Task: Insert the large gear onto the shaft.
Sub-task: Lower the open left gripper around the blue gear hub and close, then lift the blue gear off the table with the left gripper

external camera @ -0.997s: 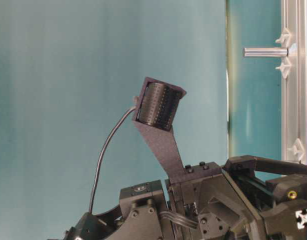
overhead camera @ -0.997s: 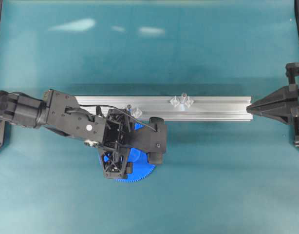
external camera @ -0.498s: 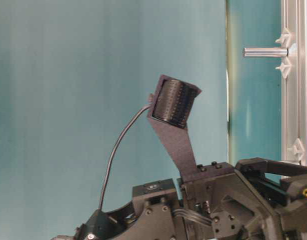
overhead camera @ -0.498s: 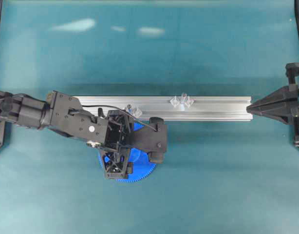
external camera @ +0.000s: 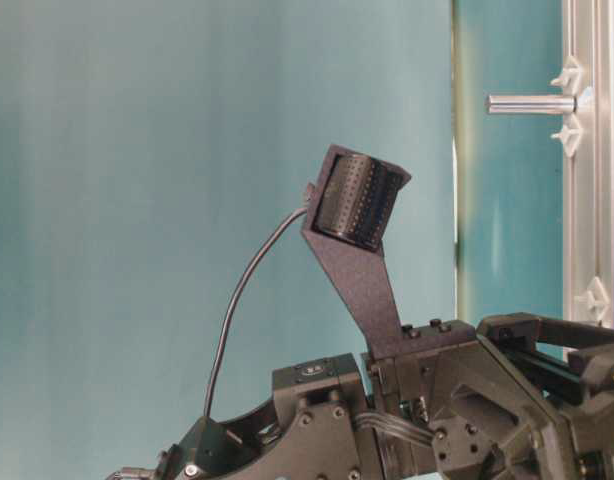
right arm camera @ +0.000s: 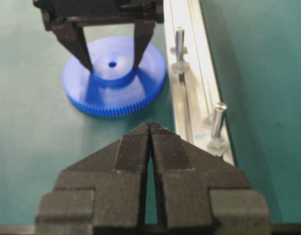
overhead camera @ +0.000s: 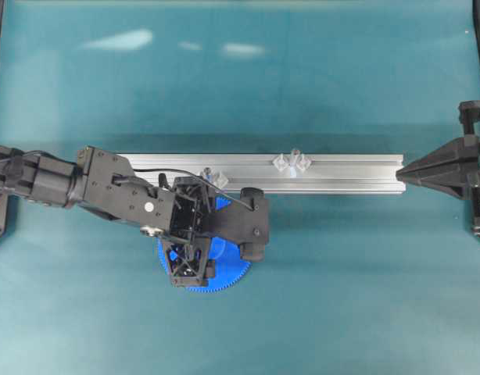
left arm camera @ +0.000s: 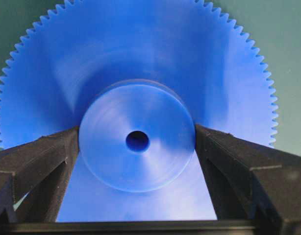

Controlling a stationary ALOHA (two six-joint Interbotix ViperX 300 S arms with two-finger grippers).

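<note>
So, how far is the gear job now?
Done: the left tool is down over the large gear, its open fingers on either side of the raised hub. In hand: the grasp itself, as the gear lies flat on the table. Left: closing, lifting, and carrying it to the shaft on the rail. The right tool is shut, empty.

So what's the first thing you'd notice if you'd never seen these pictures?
The big bright-blue large gear lying flat on the green table, with the left gripper straddling its raised hub. Next, the long silver rail beside it, carrying small upright metal pins.
</note>
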